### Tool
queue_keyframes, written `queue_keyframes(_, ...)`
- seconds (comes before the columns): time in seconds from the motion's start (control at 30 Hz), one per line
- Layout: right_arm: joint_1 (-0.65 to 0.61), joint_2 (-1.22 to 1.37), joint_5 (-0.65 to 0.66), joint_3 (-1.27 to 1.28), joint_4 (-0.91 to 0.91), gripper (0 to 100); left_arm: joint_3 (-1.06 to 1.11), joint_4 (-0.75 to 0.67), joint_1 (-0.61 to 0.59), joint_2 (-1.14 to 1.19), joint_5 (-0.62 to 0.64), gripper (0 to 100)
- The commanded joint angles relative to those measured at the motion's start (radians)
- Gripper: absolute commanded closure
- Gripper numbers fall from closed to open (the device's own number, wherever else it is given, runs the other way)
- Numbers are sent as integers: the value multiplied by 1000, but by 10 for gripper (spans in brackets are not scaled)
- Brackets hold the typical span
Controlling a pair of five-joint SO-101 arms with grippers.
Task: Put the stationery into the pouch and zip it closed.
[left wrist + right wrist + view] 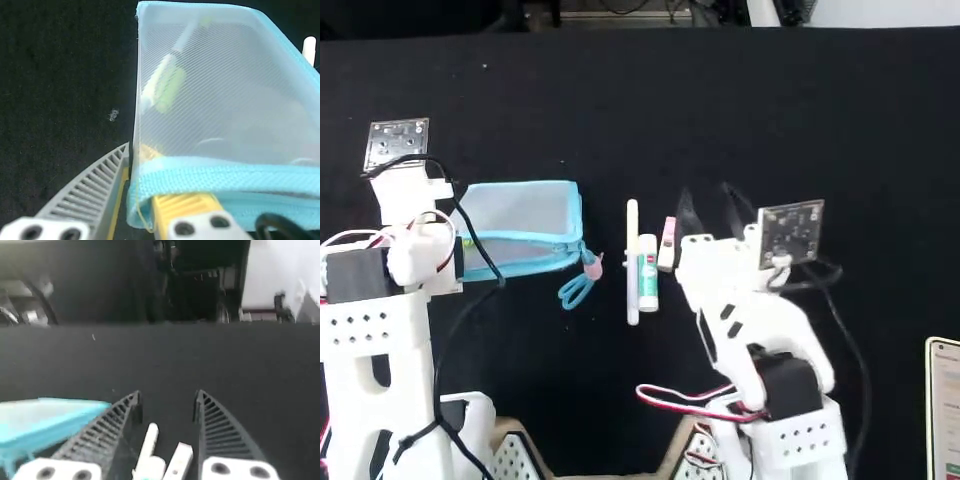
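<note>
Two claws, one busy: the left gripper (134,169) clamped the pouch (520,225) rim.
Partly open and empty, the right gripper (168,395) hung over the stationery (641,268) beside the pouch; I couldn't identify the greenish shape (167,90) behind the mesh.

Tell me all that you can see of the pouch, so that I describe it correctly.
The pouch is a flat rectangle of whitish see-through mesh with light blue edging, held up above the black table. The left gripper pinches its blue zip edge at one corner. A pink zip pull with a blue cord loop is at the other end. A green-and-white item shows through the mesh.
</note>
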Motion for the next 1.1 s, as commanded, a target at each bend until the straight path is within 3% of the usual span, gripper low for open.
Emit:
queue_keyframes(0.0, 23, -5, 5, 47, 5, 832, 12, -2, 2, 3, 14, 968)
queue_keyframes(0.27, 26, 131, -55, 67, -71, 829, 12, -2, 2, 3, 14, 968)
queue_keyframes(0.53, 23, 647, -71, -82, -219, 831, 13, -2, 2, 3, 14, 968)
queue_keyframes(0.77, 21, 1095, -334, -349, -215, 828, 13, 2, -1, 3, 14, 968)
queue_keyframes(1.07, 29, 1440, -341, -550, -198, 828, 15, 2, -2, 3, 14, 968)
